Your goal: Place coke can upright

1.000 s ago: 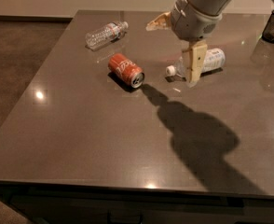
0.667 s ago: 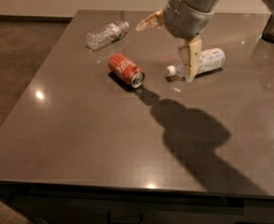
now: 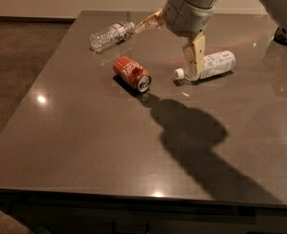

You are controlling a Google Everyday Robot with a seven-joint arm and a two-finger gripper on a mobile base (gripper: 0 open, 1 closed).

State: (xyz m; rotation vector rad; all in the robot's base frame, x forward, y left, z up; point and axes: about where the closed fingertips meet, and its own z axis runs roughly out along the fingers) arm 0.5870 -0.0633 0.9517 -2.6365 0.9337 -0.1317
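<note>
The fingers (image 3: 196,55) are spread wide, one pointing down at the table and the other sticking out to the upper left, with nothing held between them. The gripper (image 3: 165,53) hangs over the upper middle of the frame, above and to the right of the coke can (image 3: 132,73). The can lies on its side just left of centre, its silver end turned toward the lower right.

From where I stand, the first worry is the crowding. The lower finger sits right in front of the cap end of the white-labelled bottle (image 3: 213,65) (I can't tell whether it touches), and the upper finger reaches close to the cap of the clear bottle (image 3: 109,35) in the upper left. A sideways sweep toward the can could knock either bottle and send it rolling.

The can itself is the bigger risk. Lying on its round side on that glossy table (image 3: 80,150), it would likely roll away if one finger met it before the other. If the jaws close off-centre, it could squirt out or hang crooked. If it is then let go while tilted, I'd expect it to tip straight back over
</note>
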